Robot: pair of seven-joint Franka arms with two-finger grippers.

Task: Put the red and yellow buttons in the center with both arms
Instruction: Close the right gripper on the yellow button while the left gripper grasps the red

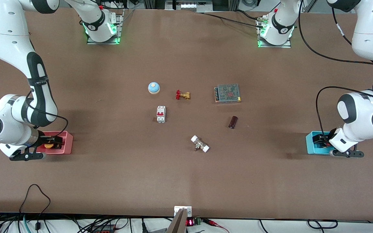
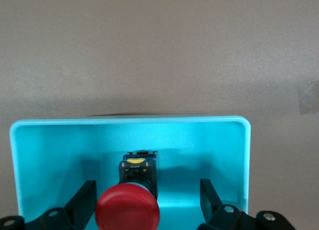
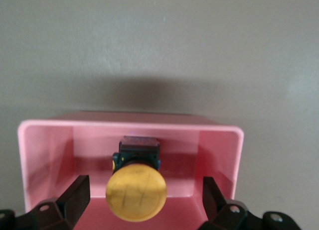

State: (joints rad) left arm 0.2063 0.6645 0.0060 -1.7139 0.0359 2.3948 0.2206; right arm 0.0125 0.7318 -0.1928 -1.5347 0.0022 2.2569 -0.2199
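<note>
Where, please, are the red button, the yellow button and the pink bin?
red button [image 2: 127, 213]: left wrist view, on its round cap.
yellow button [image 3: 136, 191]: right wrist view, on its cap.
pink bin [image 3: 129, 124]: right wrist view, on its rim.

Matt brown tabletop [image 1: 115, 181]; smooth plastic cyan bin [image 2: 50, 140], pink bin [image 3: 50, 140]; glossy red cap [image 2: 127, 210]; brass valve [image 1: 183, 95].

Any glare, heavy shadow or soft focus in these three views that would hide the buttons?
Front view: even light, soft arm shadows on the table. Left wrist view: red button sharp in the cyan bin, mild shadow under it. Right wrist view: yellow button slightly soft in the pink bin, dark shadow on the tabletop above it.
</note>
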